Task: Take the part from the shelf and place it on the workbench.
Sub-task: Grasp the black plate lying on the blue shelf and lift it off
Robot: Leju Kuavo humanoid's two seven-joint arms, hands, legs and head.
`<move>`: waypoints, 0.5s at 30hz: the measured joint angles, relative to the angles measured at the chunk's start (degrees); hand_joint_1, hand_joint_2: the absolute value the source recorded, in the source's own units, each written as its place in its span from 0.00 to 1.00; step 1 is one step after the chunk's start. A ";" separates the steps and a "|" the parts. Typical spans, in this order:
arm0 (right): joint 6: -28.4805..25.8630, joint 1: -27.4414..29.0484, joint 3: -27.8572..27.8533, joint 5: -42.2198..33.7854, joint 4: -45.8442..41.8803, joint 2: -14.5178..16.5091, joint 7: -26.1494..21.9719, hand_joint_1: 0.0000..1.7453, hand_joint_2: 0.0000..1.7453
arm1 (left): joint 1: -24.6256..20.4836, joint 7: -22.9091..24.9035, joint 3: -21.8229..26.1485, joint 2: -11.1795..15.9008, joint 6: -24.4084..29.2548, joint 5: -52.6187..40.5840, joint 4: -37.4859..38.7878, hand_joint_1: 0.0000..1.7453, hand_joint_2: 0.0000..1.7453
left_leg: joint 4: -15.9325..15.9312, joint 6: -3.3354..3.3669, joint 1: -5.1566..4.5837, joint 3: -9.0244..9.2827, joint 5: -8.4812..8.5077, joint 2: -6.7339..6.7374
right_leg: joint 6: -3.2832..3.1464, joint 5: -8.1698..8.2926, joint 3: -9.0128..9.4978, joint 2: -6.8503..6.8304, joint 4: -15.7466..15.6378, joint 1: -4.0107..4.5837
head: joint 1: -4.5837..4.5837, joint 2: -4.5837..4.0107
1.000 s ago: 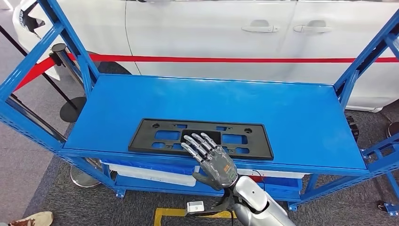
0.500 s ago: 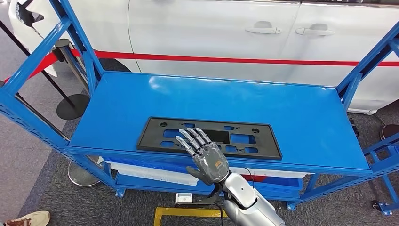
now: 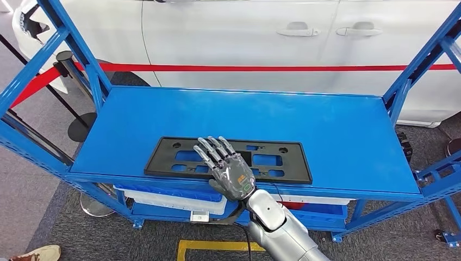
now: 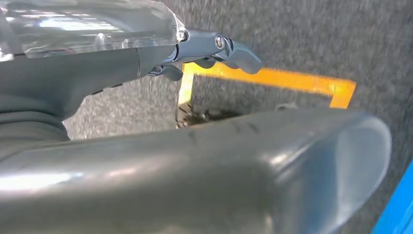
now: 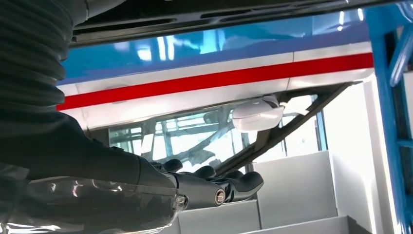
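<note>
The right hand point(image 3: 231, 173) hovers flat, palm down and fingers spread apart, over the near edge of the black plastic license-plate bracket point(image 3: 228, 159), holding nothing; whether the fingertips point(image 3: 211, 145) actually touch the bracket cannot be told from the head view. The left hand point(image 4: 214, 48) hangs low over the grey carpet near a yellow floor marking point(image 4: 272, 80), its fingers somewhat curled, and whether they are closed cannot be told. The bracket, the part to be taken, lies flat on the blue shelf point(image 3: 337, 136), close to the shelf's front lip and toward its left half. The main risk, as I judge it, is that a thin, flat panel lying flush on smooth painted metal offers no edge to curl under: fingers pressing from above may only slide it farther back along the shelf, away from the front lip, or skew it round. If the hand does lift it by one long edge, the wide, slotted panel may well flex or swing and slip out. Beyond the shelf's far edge stands a white car point(image 3: 244, 43) with a red barrier tape point(image 3: 272, 68) before it; a bracket shoved hard could run toward that side.
</note>
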 joint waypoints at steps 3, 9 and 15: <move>0.00 -1.82 0.31 1.91 3.63 0.97 2.09 0.00 1.00 | -0.07 0.13 0.01 0.11 -0.10 -0.38 -0.01 0.00 0.00 | 1.15 -0.25 0.11 -0.87 1.72 0.02 | -0.05 -0.16 0.02 0.06 0.32 0.13 | 0.00 0.00; -0.01 -5.72 2.25 5.51 9.48 2.35 6.58 0.00 1.00 | -0.74 0.21 0.01 0.43 -0.37 -1.03 -0.01 0.00 0.00 | -11.90 0.92 -0.06 4.68 7.06 -0.12 | 1.12 -0.79 -0.75 0.22 1.86 0.54 | 0.07 0.00; 0.03 -7.74 4.79 8.07 13.63 2.73 9.82 0.00 1.00 | -0.88 0.18 0.10 0.54 -0.85 -1.15 -0.01 0.00 0.00 | -12.43 2.48 0.22 4.60 7.62 0.03 | 2.70 -7.14 -5.96 0.14 13.18 0.03 | 0.38 0.00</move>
